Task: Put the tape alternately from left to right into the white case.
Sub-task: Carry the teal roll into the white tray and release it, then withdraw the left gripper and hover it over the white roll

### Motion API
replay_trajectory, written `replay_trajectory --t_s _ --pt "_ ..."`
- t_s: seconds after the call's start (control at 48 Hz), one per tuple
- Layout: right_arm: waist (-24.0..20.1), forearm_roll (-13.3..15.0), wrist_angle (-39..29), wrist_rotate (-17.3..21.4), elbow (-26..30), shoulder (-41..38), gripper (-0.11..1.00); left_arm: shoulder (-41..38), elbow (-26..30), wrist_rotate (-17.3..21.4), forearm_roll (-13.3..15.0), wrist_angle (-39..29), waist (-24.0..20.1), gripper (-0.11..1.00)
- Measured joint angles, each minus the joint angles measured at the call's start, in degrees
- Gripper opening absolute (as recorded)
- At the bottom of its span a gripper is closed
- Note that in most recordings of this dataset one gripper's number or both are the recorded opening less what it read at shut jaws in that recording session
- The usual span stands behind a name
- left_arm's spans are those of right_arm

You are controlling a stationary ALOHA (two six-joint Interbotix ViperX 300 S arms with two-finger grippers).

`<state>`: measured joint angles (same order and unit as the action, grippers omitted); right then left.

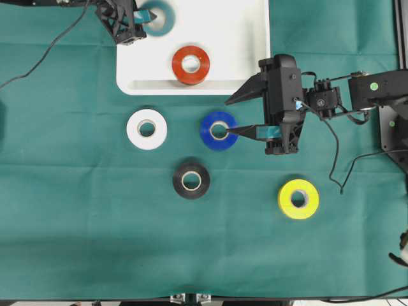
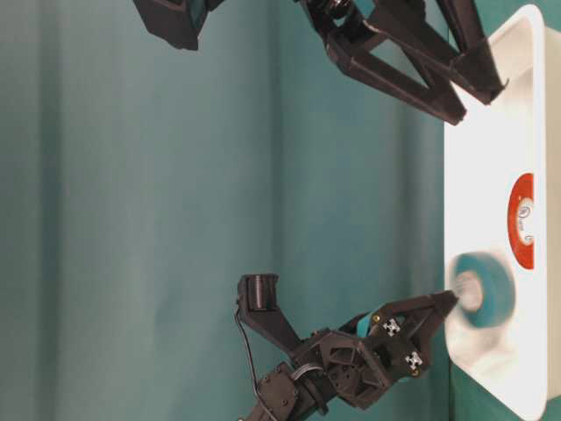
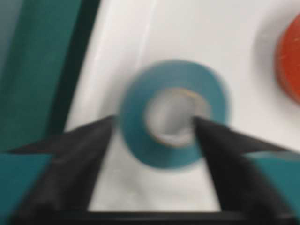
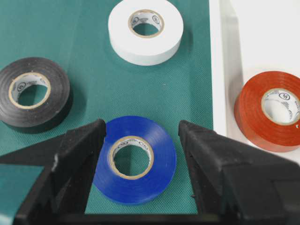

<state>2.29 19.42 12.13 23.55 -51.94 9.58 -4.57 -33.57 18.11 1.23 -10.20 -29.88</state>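
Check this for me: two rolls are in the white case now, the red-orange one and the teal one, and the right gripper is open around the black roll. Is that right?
One thing is wrong: the right gripper is open around the blue roll, not the black roll, as the right wrist view shows. The red-orange roll and the teal roll are indeed in the white case.

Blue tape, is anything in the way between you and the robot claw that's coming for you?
Nothing visible is. The right gripper hangs open over the blue tape, one finger on each side. The black tape and white tape lie apart from it on the green cloth.
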Motion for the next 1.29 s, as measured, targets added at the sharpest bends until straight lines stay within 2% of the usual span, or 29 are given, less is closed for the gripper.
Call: replay_trajectory --t_s 0.083,0.146,0.271,0.77,0.895,1.291 --pt "0.0 -0.1 0.0 0.0 0.0 0.1 0.71 0.0 0.0 0.0 0.0 -0.1 0.0 0.62" --pt "0.0 0.0 0.0 0.0 0.1 0.1 0.71 0.1 0.0 0.0 -0.1 -0.1 0.0 0.68" --pt "0.0 0.0 0.0 0.0 0.0 0.1 0.71 0.3 -0.2 0.0 -0.1 0.0 0.0 0.65" --pt "0.0 0.0 0.0 0.0 0.0 0.0 0.71 3.2 -2.1 -0.2 -0.1 -0.3 1.0 0.65" --pt "0.0 0.0 0.0 0.0 0.0 0.1 0.71 5.3 -3.7 -0.4 -0.1 -0.6 2.9 0.65" --pt "-0.1 0.0 0.0 0.0 0.1 0.1 0.71 12.7 -9.0 -0.6 0.1 -0.9 13.5 0.65"
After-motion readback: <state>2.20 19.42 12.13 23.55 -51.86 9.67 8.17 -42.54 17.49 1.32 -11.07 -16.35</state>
